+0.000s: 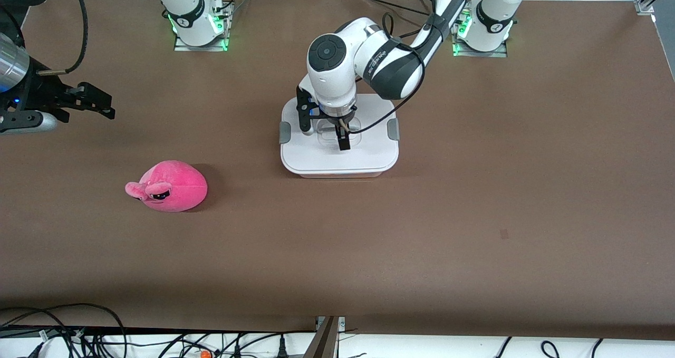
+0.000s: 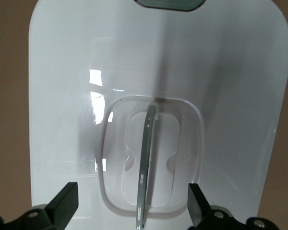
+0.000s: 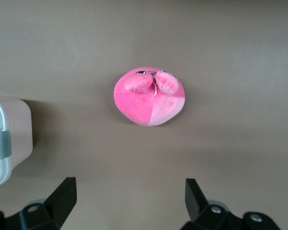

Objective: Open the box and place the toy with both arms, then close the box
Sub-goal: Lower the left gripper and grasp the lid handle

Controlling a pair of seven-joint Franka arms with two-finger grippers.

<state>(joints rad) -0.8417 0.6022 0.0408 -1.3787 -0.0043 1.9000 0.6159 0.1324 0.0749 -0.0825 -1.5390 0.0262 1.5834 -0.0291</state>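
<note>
The left gripper (image 1: 328,136) hung spread and empty over the box's (image 1: 339,156) slick rigid lid, best gripped by its thin handle (image 2: 146,163), while the right gripper (image 1: 97,104) waited, also spread and empty, well above the soft, light plush toy (image 1: 169,185).

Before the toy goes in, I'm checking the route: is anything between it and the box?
Nothing lies on the table between the toy and the box, but the lid is still on, with the left claw over its handle.

Glossy white plastic lid (image 2: 62,86) with clear handle (image 2: 146,163), fuzzy pink plush toy (image 1: 170,186), matt brown table (image 1: 474,215)
</note>
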